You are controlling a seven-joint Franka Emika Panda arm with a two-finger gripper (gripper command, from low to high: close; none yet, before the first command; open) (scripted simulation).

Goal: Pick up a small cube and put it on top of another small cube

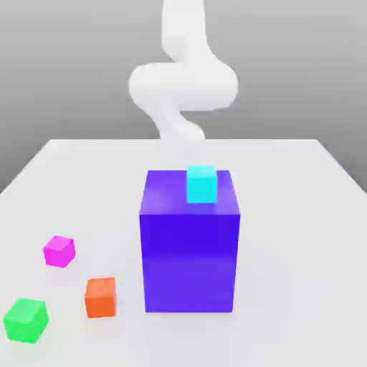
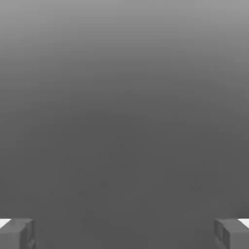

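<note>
claw spread wide, holding nothing | pink cube lay loose on surface, exterior view's left of block, near orange cube | cyan cube sat atop block, likely the stacking target

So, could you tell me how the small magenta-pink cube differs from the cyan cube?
The magenta-pink cube lies on the white table, toward the exterior view's left; the cyan cube sits raised on top of the big purple-blue block. The magenta-pink cube is turned at an angle, the cyan cube faces the camera squarely. Both are small and plain.
</note>
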